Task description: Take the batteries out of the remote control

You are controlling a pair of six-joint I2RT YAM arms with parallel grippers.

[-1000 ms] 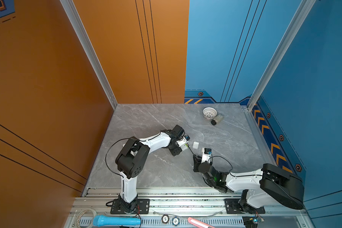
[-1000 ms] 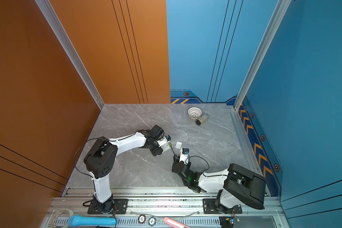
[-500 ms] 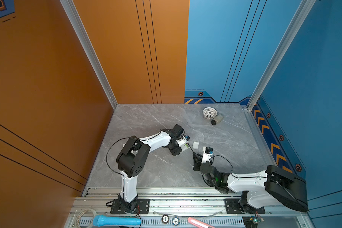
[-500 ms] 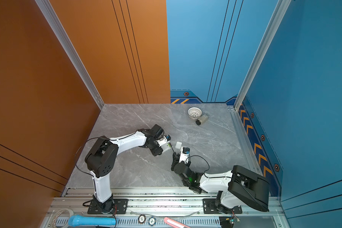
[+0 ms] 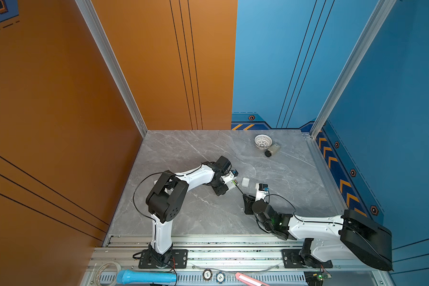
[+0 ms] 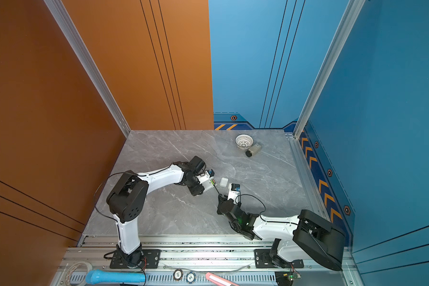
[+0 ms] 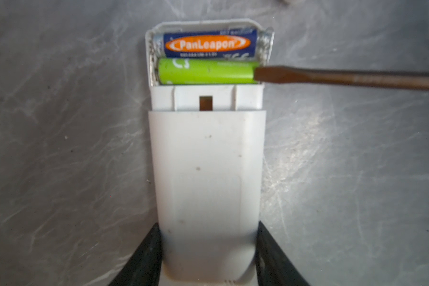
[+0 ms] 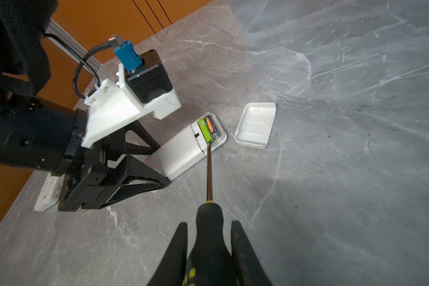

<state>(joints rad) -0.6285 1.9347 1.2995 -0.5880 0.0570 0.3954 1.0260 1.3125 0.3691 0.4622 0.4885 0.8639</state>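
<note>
Though specks overhead, batteries (image 7: 207,62) legible wrist-side

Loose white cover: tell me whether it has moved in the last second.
No. The cover lies at the same distance and direction from the basket in both top views.

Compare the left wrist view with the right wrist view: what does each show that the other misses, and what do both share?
Only the left wrist view: the orange brand label on the blue battery is readable, and a small rectangular slot shows below the battery bay.
Only the right wrist view: the detached white cover, seen whole, lying beside the remote but apart from it, and the screwdriver with its black-and-yellow handle.
Both: the open remote, the blue battery and green battery side by side inside, and the screwdriver tip at the green battery's end.
</note>
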